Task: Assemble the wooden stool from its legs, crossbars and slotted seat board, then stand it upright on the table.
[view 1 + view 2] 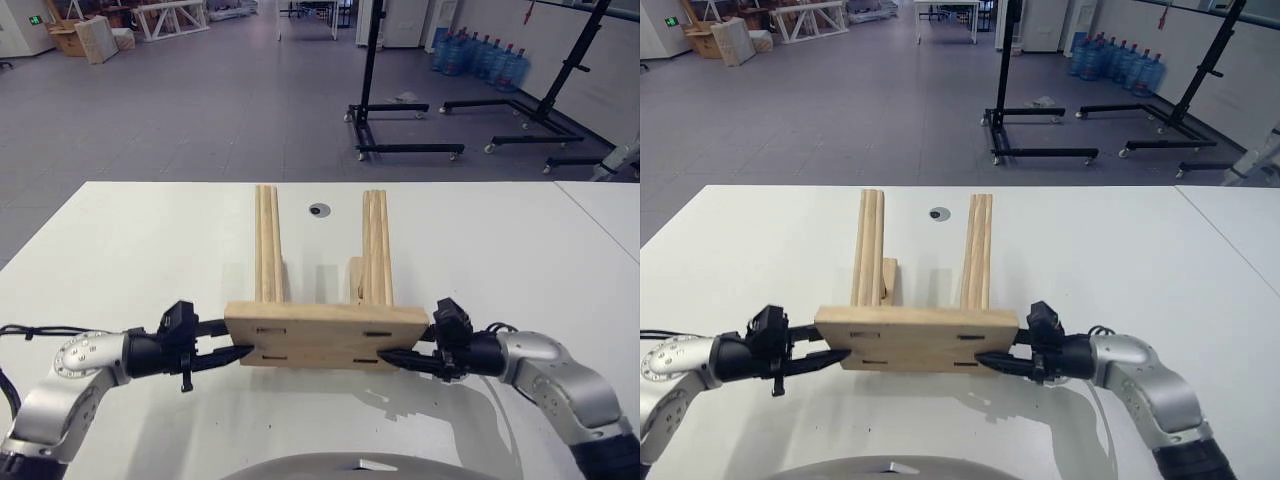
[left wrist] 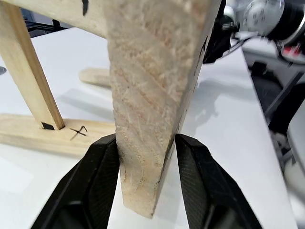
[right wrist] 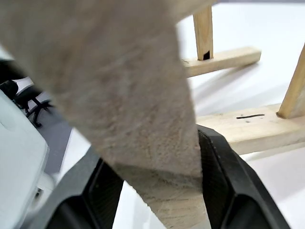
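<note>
The wooden stool lies on its side on the white table point(image 1: 130, 250), with the slotted seat board point(image 1: 325, 335) facing me on edge. Its two leg pairs point(image 1: 267, 245) point(image 1: 376, 245) point away from me, and a crossbar point(image 1: 356, 280) shows between them. My left gripper point(image 1: 232, 352) is shut on the board's left end. My right gripper point(image 1: 395, 355) is shut on its right end. In the left wrist view black fingers point(image 2: 95, 181) press both faces of the board end point(image 2: 147, 95). The right wrist view shows fingers point(image 3: 224, 181) clamping the board point(image 3: 128, 95).
A small round grommet point(image 1: 319, 210) sits in the table beyond the legs. A second table point(image 1: 610, 210) adjoins at the right. Black wheeled frames point(image 1: 400, 110) stand on the floor past the far edge. Bare tabletop lies to both sides of the stool.
</note>
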